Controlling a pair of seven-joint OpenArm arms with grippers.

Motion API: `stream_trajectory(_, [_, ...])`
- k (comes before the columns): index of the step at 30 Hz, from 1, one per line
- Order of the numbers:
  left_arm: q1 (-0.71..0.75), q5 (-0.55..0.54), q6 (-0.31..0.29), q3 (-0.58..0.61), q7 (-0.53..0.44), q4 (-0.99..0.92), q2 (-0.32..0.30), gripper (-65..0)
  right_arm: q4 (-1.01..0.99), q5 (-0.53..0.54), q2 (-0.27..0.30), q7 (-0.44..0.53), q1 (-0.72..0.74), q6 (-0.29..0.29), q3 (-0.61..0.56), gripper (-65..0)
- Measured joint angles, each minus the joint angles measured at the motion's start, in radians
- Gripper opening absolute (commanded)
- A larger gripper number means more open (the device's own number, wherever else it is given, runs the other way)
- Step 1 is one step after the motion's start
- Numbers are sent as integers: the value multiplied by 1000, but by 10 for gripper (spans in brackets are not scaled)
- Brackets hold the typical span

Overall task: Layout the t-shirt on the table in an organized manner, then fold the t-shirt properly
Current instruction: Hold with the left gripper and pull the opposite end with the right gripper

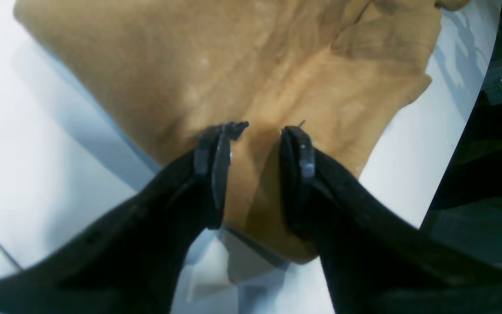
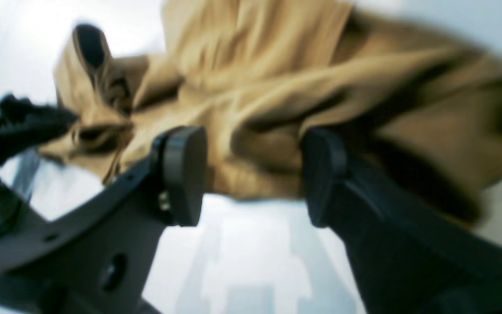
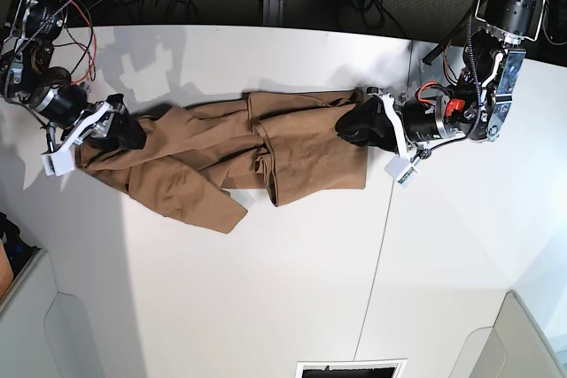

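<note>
Under the left wrist camera, the left gripper [image 1: 257, 131] stands with jaws parted astride a flat edge of the t-shirt [image 1: 242, 65], clamping nothing.

From the right wrist view, blurred as it is, the right gripper [image 2: 251, 174] seems open too, its pads just short of a bunched, ridged part of the cloth.

From the base view, the shirt lies crumpled lengthwise on the table [image 3: 292, 298] between both arms. It looks light, limp and easily dragged; hems or shoulder corners are probably the best holds for spreading it.
</note>
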Motion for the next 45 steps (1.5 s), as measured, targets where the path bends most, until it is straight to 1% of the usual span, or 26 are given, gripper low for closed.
stream_trajectory(4, [0,-1,0,0,0,0,0,-409,0,2,0,8,-15,1,-61,-307])
stream_trajectory(7, [0,-1,0,0,0,0,0,-409,0,-6,0,55,-12,0,-85,-307])
stream_trajectory(9, [0,-1,0,0,0,0,0,-409,0,-26,-6,53,5,0,-91,-307])
stream_trajectory(15, [3,-2,0,-1,-1,0,0,-409,0,-26,-85,59,78,1,-94,-307])
stream_trajectory(19, [3,-2,0,-1,2,0,0,-409,0,-36,-118,55,92,1,-94,-307])
stream_trajectory(22, [3,-1,0,-1,2,1,0,-409,0,-94,-132,79,105,1,-98,-307])
stream_trajectory(27, [3,3,0,-1,2,2,0,-409,-41,-218,-132,134,104,1,-127,-307])
stream_trajectory(30, [3,5,0,-1,2,2,0,-409,-103,-240,-126,193,105,0,-145,-307])
stream_trajectory(33, [3,5,0,-1,2,2,0,-409,-184,-302,-124,208,126,-8,-148,-307])
stream_trajectory(37, [3,6,0,-1,0,2,-1,-409,-250,-312,-124,228,166,-11,-148,-307])
stream_trajectory(39, [3,6,0,0,0,2,-6,-409,-255,-312,-124,227,165,-15,-148,-307])
stream_trajectory(43, [6,5,-5,0,-1,2,-32,-409,-252,-214,-119,100,163,-14,-148,-307])
stream_trajectory(45, [6,4,-8,0,-1,2,-45,-409,-227,-173,-119,82,131,-3,-148,-307])
